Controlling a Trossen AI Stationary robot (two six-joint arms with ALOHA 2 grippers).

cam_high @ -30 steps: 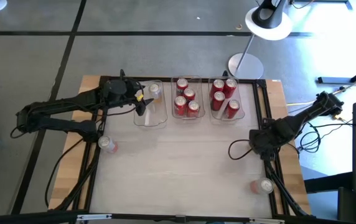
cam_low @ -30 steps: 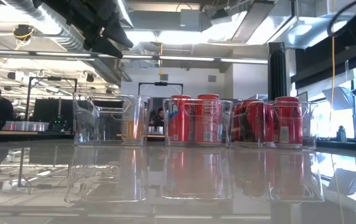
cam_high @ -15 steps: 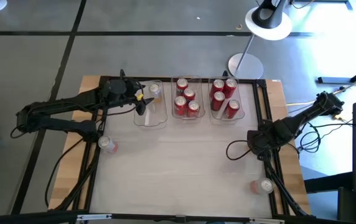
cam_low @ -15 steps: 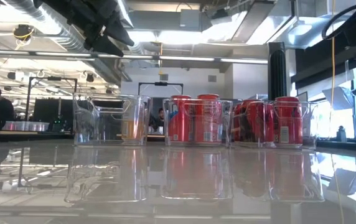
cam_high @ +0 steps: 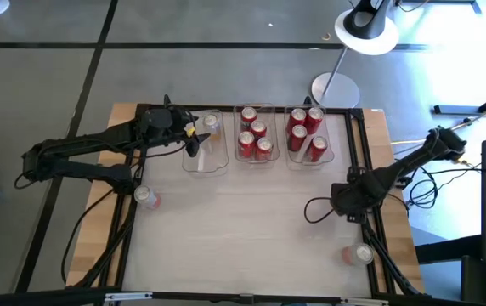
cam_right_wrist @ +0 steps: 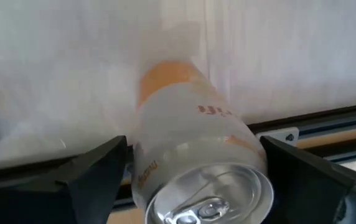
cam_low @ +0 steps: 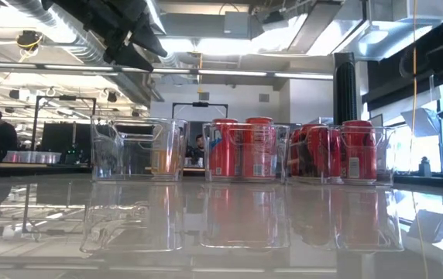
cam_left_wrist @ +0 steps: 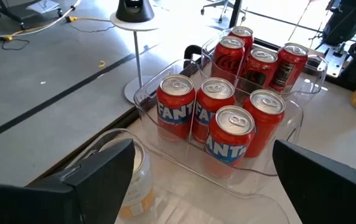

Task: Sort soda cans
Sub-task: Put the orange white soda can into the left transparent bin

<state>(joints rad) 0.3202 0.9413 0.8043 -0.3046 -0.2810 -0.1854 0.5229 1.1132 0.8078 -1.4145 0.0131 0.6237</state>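
- The left gripper is hovering over the left bin, its fingers wide apart and holding nothing; a pale can is standing in that bin.
- The red cans are filling the middle bin and the right bin.
- The right gripper is staying near the table's right edge, jaws spread, with a pale can between them but not gripped.
- Another can is standing at the left edge.

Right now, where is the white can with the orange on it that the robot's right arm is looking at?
In the high view, the white and orange can stands near the table's right edge, just under the right pincer, far from the bins.
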